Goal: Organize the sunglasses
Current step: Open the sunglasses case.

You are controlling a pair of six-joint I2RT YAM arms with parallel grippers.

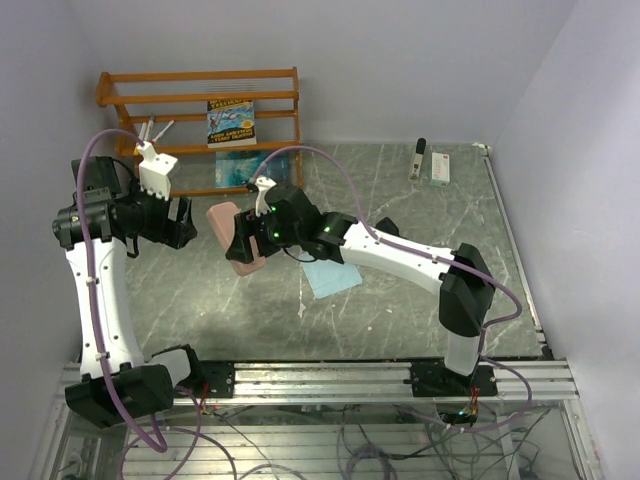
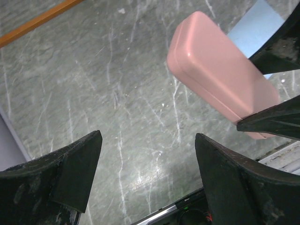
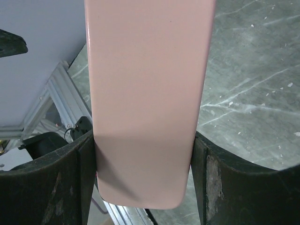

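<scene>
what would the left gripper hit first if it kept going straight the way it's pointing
Probably the pink case held in the right gripper; the left gripper points toward it. Wrist view shows it off-centre, so it might miss.

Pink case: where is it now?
Top view, left of centre: the pink case is clamped in the right gripper, beside the open left gripper and left of the blue cloth.

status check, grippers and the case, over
Right gripper shut on pink sunglasses case, held above the table. Left gripper open, empty, case just ahead of it. Blue cloth flat on table under right arm.
</scene>
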